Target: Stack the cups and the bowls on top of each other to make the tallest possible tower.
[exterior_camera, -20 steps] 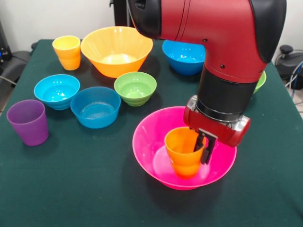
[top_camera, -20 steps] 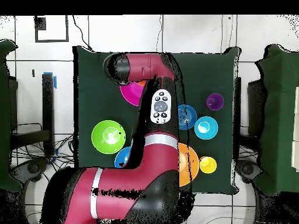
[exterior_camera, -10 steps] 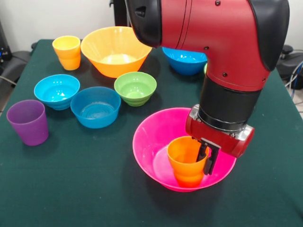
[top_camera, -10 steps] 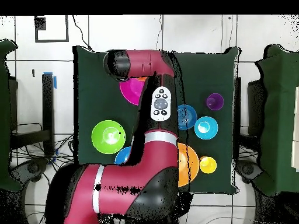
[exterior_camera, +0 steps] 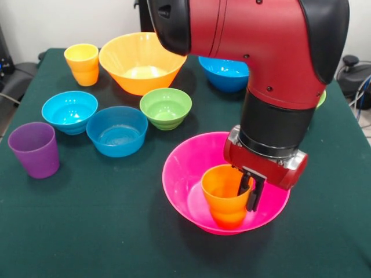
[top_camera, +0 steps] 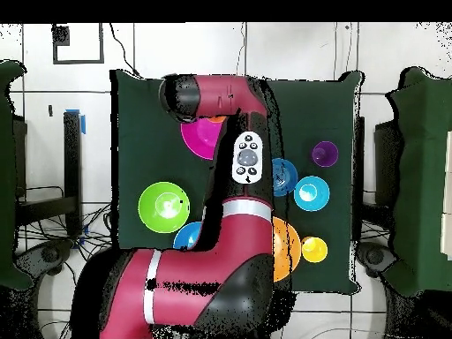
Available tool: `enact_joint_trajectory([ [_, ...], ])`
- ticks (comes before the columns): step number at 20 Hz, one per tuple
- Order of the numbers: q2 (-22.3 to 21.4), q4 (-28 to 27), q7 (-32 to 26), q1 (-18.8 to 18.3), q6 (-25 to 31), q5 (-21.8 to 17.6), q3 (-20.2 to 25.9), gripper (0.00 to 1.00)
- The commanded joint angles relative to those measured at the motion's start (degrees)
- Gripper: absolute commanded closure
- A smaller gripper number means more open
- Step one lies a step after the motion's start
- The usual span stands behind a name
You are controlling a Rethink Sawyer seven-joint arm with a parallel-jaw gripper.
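The large pink bowl stands near the table's front, right of centre, and shows partly under the arm as the pink bowl from above. Inside it sits the orange cup, upright and slightly tilted. My gripper is shut on the cup's right wall, one finger inside and one outside. In the overhead view the arm hides the gripper and the cup. The other cups, yellow and purple, stand at the left.
At the back are a large orange bowl and a blue bowl. A small green bowl, cyan bowl and blue bowl cluster mid-left. A green bowl lies behind the arm.
The gripper and the orange cup drifted slightly right inside the pink bowl, then back left. The other cups and bowls have not moved.
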Motion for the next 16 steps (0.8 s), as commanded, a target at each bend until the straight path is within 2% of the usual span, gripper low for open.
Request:
enact_joint_trajectory([
  [1,-4.9,8.7,-8.7,-1.9,4.4,0.2,5.9,1.00],
  [16,-4.5,9.1,-7.0,-1.6,3.6,-0.3,6.5,1.00],
])
